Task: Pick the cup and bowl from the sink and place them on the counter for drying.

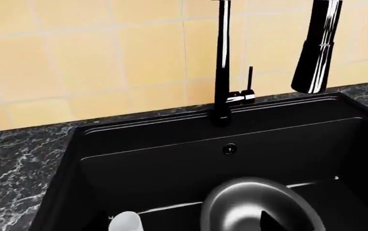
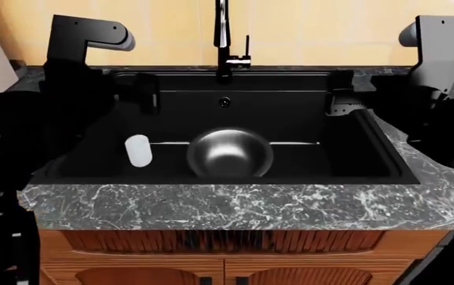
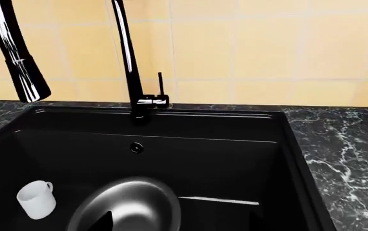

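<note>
Both arms raised, end effectors unclear.

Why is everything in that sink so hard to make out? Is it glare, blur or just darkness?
Mostly darkness, not blur. In the head view the matte black sink swallows shadows, and both black arms merge with it; only the white cup and the bowl stand out. In both wrist views, bright streaks of glare run down the glossy tap, and the bowl's inside shows soft reflections.
</note>
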